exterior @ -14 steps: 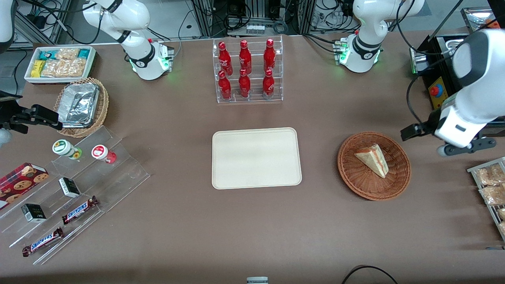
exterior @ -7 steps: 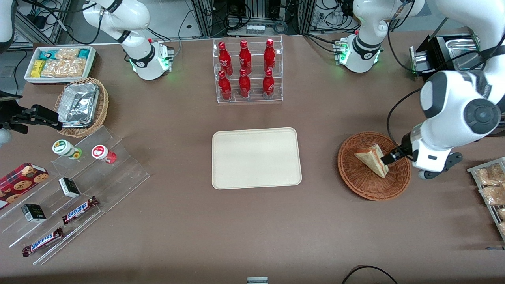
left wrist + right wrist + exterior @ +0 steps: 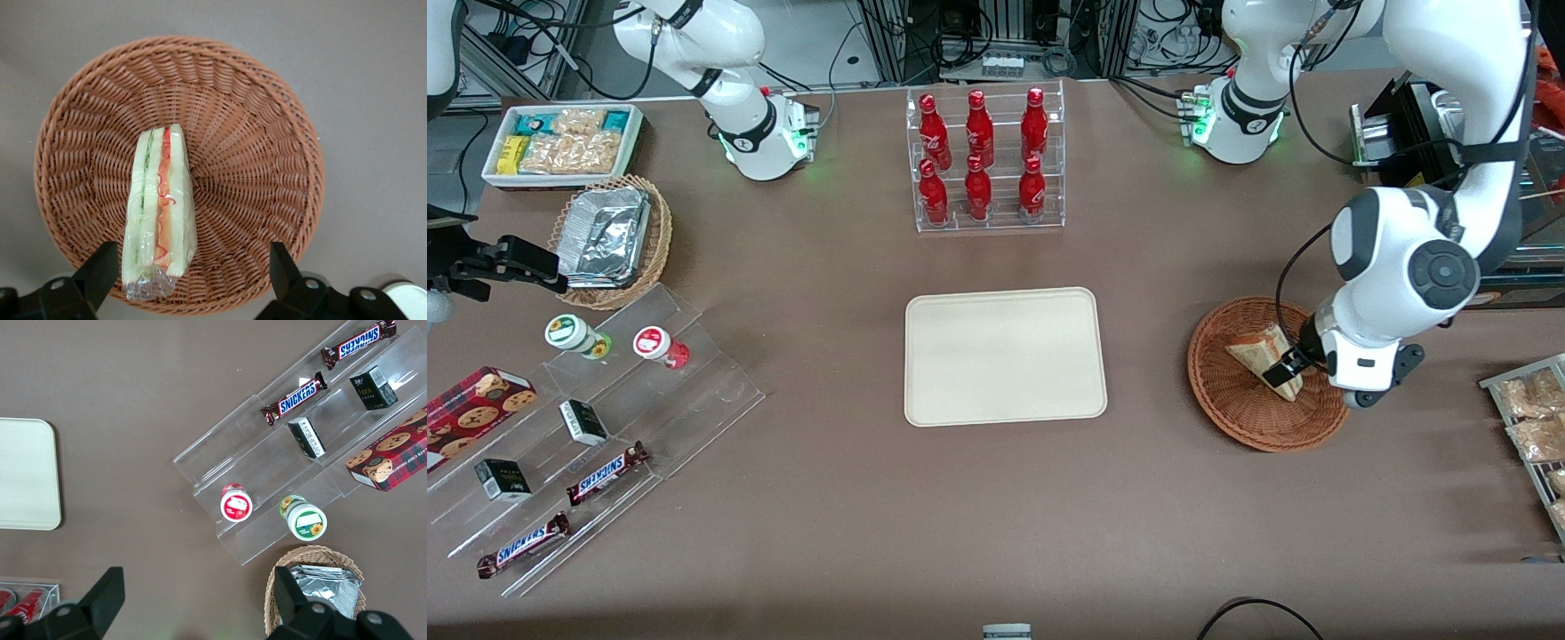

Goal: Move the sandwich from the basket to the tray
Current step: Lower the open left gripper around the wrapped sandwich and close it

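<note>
gripper (image 3: pixel 1282 372) — above the basket (image 3: pixel 1232 409), over the sandwich's end | fingers (image 3: pixel 100 270) spread wide, still well above the sandwich (image 3: pixel 159 213), touching nothing | sandwich lies in the basket, cut edge up — wrapped in clear film | tray (image 3: pixel 1005 356) bare on the desk (image 3: pixel 996 516), at 9 o'clock from the basket, well apart

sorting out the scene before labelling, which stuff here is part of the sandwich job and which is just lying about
Part of the job:
- sandwich, lying in the basket
- tray, bare, toward the parked arm's end from the basket
- claw, open, over the basket with the sandwich below its fingers

Just lying about:
- red bottles in a clear rack
- Snickers bars
- foil trays in a tan basket
- cookie box
</note>
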`<state>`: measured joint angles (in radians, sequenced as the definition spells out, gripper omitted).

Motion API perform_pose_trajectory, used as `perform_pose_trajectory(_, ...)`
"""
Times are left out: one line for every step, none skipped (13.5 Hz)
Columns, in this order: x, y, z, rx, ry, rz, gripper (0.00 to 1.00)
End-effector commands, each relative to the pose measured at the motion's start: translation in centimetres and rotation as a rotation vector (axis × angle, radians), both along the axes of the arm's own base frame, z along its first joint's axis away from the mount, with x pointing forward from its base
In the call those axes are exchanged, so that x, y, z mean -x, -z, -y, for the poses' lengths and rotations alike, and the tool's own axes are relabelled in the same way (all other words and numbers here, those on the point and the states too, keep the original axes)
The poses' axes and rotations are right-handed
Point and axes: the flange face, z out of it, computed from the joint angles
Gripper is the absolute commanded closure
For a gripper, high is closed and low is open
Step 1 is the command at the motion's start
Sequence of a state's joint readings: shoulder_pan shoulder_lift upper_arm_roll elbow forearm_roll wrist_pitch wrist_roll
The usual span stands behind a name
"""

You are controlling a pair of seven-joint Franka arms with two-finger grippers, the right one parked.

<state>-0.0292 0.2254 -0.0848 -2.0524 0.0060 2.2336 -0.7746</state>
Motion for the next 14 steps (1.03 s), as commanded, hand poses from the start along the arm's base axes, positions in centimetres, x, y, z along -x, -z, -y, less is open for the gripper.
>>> perform_pose_trajectory(1.8, 1.7, 0.4, -0.008, -0.012, 0.011, 0.0)
perform_pose_trajectory(2.1, 2.2, 0.5, -0.01, -0.009, 0.007, 0.0)
perform_pose_trajectory(2.3, 2.5, 0.5, -0.01, -0.007, 0.001, 0.0)
perform_pose_trajectory(2.7, 3.0, 0.4, -0.013, -0.004, -0.013, 0.0)
perform_pose_trajectory(2.9, 3.2, 0.4, -0.018, 0.002, -0.017, 0.0)
perform_pose_trajectory(3.2, 3.7, 0.2, -0.028, 0.009, -0.024, 0.0)
perform_pose_trajectory(3.2, 3.9, 0.2, -0.033, 0.012, -0.024, 0.0)
perform_pose_trajectory(3.3, 4.3, 0.1, -0.031, 0.011, -0.018, 0.0)
perform_pose_trajectory(3.5, 4.9, -0.1, -0.029, 0.008, -0.013, 0.0)
perform_pose_trajectory(3.5, 5.3, -0.1, -0.029, 0.008, -0.018, 0.0)
perform_pose_trajectory(3.4, 5.7, -0.2, -0.029, 0.005, -0.02, 0.0)
perform_pose_trajectory(3.3, 5.8, -0.2, -0.027, 0.005, -0.011, 0.0)
perform_pose_trajectory(3.3, 6.5, -0.4, -0.026, 0.002, -0.015, 0.0)
perform_pose_trajectory(3.2, 6.9, -0.5, -0.025, 0.001, -0.014, 0.0)
